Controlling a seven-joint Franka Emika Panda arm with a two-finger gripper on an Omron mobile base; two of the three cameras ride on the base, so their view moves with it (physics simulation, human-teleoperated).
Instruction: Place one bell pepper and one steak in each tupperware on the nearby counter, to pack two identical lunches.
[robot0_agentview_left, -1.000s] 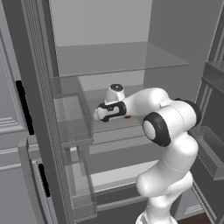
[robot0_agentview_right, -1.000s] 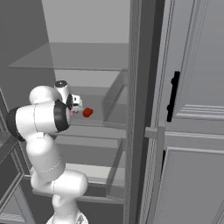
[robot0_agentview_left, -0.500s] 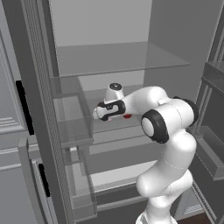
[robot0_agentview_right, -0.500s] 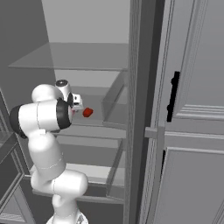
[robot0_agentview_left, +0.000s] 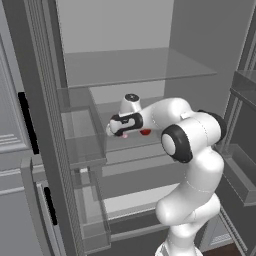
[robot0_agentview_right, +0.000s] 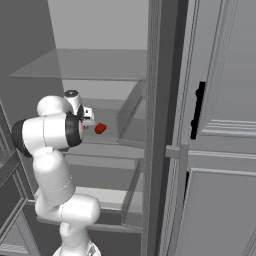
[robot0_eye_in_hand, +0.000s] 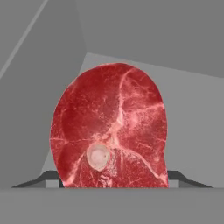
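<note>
A raw red steak with white marbling and a round bone lies on a grey fridge shelf. My gripper stands over its near end, and one dark fingertip presses each side, so it is shut on the steak. From the left base, the gripper is reaching in over the middle shelf, with a sliver of pink steak under it. A red bell pepper rests just beyond the hand on the same shelf. The tupperware and the counter are out of view.
The fridge's glass shelves stack above and below the hand. A clear drawer wall stands to the gripper's left. The open door's bins hang on the right. A grey cabinet front with a black handle flanks the fridge.
The arm has kept nearly the same pose at the middle shelf. Neither the steak nor the pepper has visibly moved.
</note>
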